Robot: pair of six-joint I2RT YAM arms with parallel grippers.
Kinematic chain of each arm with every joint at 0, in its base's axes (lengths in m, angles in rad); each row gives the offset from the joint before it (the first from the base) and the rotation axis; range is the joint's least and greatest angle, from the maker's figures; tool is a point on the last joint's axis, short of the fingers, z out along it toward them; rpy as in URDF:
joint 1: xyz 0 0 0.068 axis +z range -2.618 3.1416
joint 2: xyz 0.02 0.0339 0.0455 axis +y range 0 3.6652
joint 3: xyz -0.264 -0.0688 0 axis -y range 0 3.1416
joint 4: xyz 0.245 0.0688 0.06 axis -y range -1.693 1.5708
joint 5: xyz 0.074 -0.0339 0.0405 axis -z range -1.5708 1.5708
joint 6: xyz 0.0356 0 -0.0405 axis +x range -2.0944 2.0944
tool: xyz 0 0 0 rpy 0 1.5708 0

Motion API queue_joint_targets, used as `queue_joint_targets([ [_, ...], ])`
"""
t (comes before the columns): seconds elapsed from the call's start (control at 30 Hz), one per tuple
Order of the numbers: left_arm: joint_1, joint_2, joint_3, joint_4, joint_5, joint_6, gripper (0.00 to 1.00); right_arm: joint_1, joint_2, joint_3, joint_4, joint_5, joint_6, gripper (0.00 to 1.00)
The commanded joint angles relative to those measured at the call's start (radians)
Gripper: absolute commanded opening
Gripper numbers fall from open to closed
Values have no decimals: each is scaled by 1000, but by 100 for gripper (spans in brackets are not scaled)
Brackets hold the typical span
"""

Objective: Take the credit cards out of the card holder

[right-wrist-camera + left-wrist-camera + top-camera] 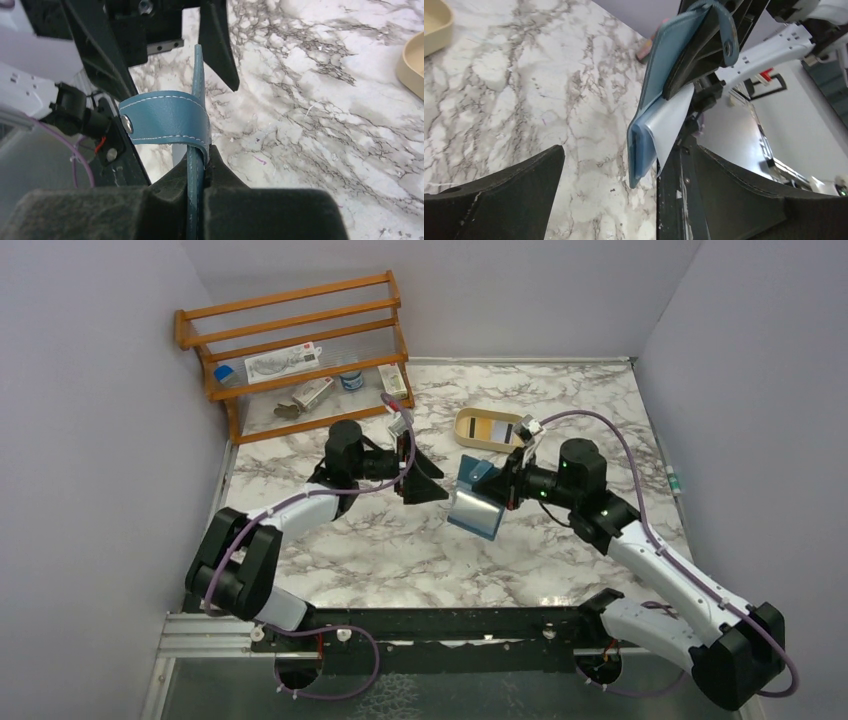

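Observation:
The card holder [473, 478] is a teal-blue wallet hanging edge-up above the table's middle. My right gripper [505, 484] is shut on its upper edge, and the right wrist view shows the jaws pressed on the blue leather [196, 170] just below the snap tab [167, 117]. A pale plastic pocket shows inside the holder's lower end [640, 150]; the top view shows the pocket too [476, 510]. My left gripper [428, 480] stands open just left of the holder. Its black fingers [509, 195] are spread wide and touch nothing.
A tan rounded tray [488, 427] sits behind the holder on the marble table [380, 540]. A wooden rack [300, 350] with several small packages stands at the back left. White walls close in the table on three sides.

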Motion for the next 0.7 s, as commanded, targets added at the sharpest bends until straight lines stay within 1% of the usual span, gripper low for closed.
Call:
queue_joint_targets([
  [0.0,-16,-103,-103,39,-275,67,99,-1,-49,7,96,111,187,1],
  [0.03,-27,-117,-133,81,-311,57,99,-2,-60,-7,134,106,237,1],
  [0.13,-72,-146,-239,301,-437,-20,99,-2,-94,-60,241,116,363,1],
  [0.2,-108,-156,-291,392,-523,-40,99,-2,-125,-97,313,124,426,1],
  [0.27,-144,-145,-323,465,-578,-54,98,-2,-155,-132,406,119,486,1],
  [0.3,-154,-133,-337,530,-595,-74,98,-1,-161,-138,439,115,509,1],
  [0.33,-158,-114,-356,614,-604,-106,97,-1,-164,-133,450,108,523,1],
  [0.43,-159,-22,-416,953,-631,-246,96,-1,-180,-114,453,132,551,1],
  [0.5,-159,50,-417,1112,-640,-327,93,-2,-193,-113,470,158,564,1],
  [0.57,-168,89,-387,1128,-630,-344,86,-1,-188,-102,483,154,571,1],
  [0.67,-185,95,-362,1129,-621,-329,73,-2,-168,-90,511,126,593,1],
])
